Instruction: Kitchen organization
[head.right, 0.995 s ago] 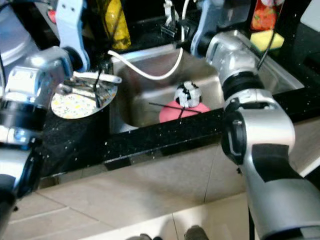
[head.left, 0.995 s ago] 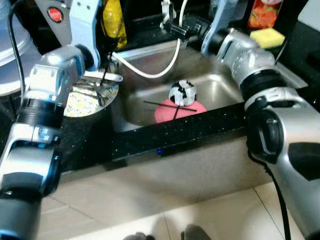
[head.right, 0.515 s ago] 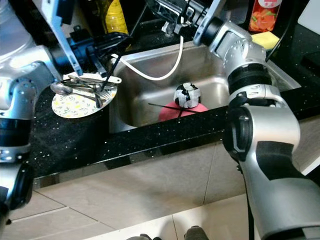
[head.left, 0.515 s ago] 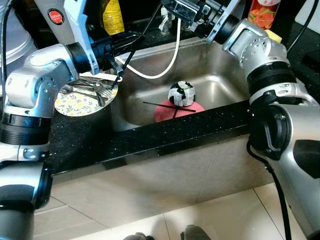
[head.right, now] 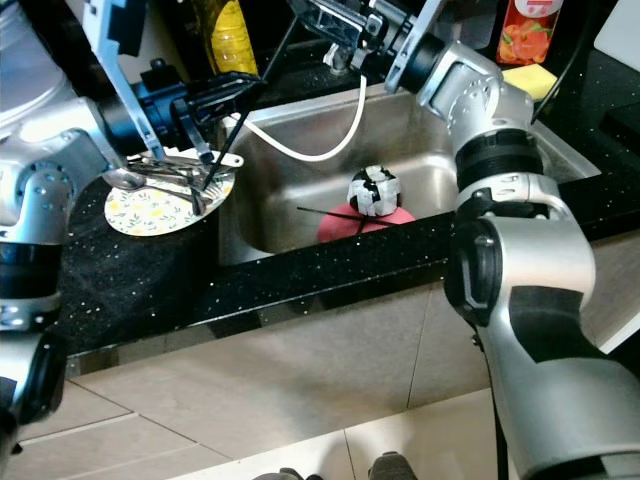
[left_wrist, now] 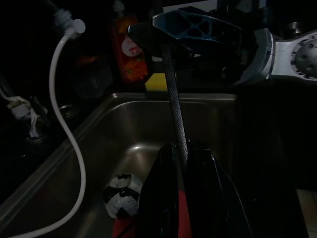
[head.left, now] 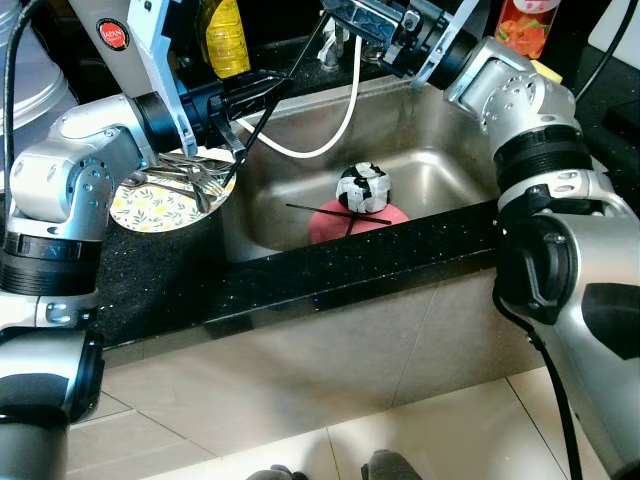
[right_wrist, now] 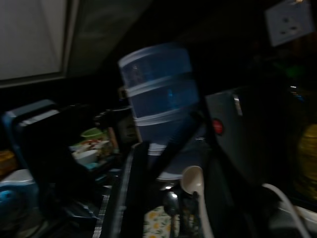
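Note:
My left gripper point(head.left: 262, 88) is shut on a thin black chopstick point(head.right: 250, 100) above the sink's left rim. The stick slants from the flowered plate point(head.left: 150, 208) up to my right gripper point(head.left: 345, 12), which hovers by the tap. In the left wrist view the chopstick point(left_wrist: 174, 104) runs out from between the closed fingers to the right gripper's fingertip point(left_wrist: 193, 25). The right wrist view has its fingers standing apart around the stick's top end, so this gripper is open. Spoons and forks point(head.left: 190, 175) lie on the plate.
In the steel sink point(head.left: 430, 160) sits a pink dish point(head.left: 375, 220) with a black-and-white ball point(head.left: 364, 186) and two more black sticks point(head.left: 325, 210) on it. A white hose point(head.left: 345, 110) hangs into the sink. A yellow bottle point(head.left: 225, 35), orange bottle point(head.left: 520, 25) and sponge point(head.right: 530, 80) line the back.
My left gripper has lifted from the plate with the chopstick and swung toward the sink. My right gripper has come across to the stick's top end. The camera has not moved.

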